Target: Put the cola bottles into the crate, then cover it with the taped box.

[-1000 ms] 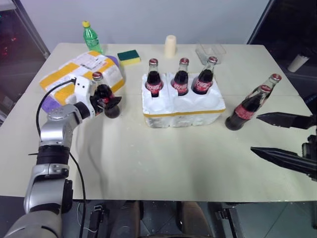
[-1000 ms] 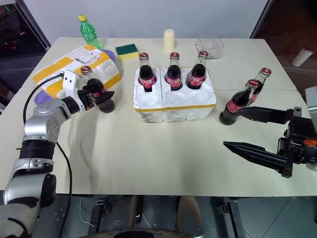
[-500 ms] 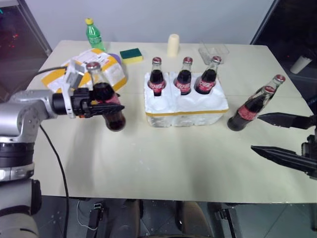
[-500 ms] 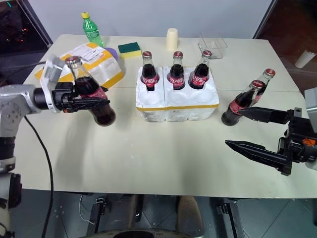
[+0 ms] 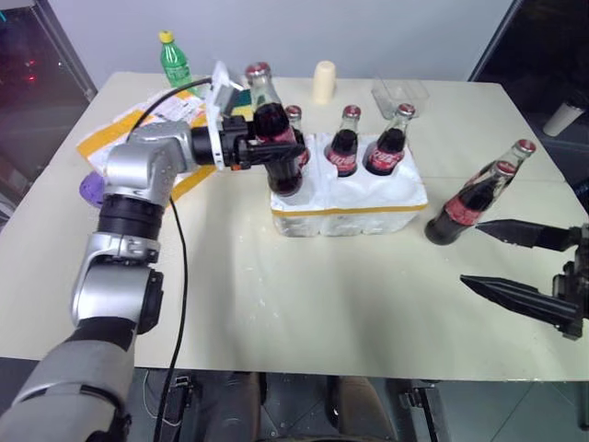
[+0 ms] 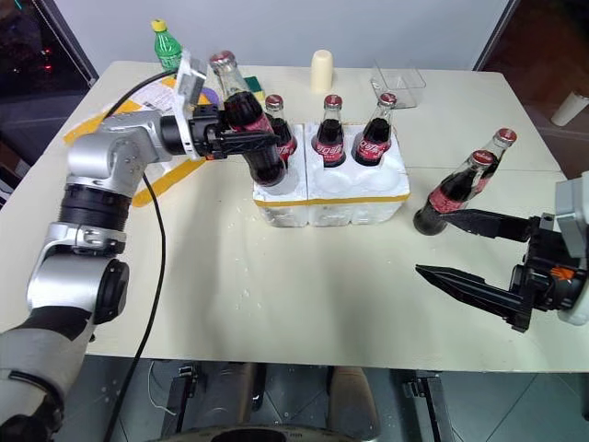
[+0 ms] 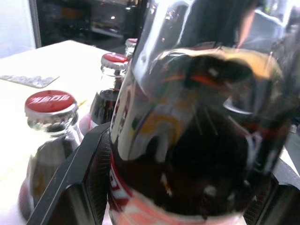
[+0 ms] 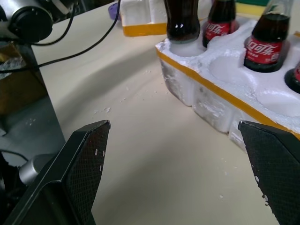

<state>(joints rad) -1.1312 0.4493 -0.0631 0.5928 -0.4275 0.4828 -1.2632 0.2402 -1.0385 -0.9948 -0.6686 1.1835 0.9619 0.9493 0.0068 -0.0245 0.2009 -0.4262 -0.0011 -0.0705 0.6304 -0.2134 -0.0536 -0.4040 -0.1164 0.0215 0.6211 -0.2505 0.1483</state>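
A small glass cola bottle with a red label and red cap is clamped at its body between the two black fingers of the left gripper, one finger on each side of the glass, and is held upright over the near-left corner of the low white foam crate with the yellow tape band — its base sits at the front-left well, though whether it rests in the well cannot be told from the head views. In the left wrist view the dark glass is seen lying directly between the fingers, with red caps of other bottles behind it. Three more cola bottles are standing in the crate's back row: the back-left bottle, just behind the held one, the back-middle bottle and the back-right bottle. The crate is placed near the middle of the pale table. Two further cola bottles are standing together toward the table's right edge, just beside the upper finger of the right gripper, whose fingers are spread wide with nothing between them. The taped box with yellow bands and a shipping label is set by the far-left corner, with a green plastic bottle behind it.
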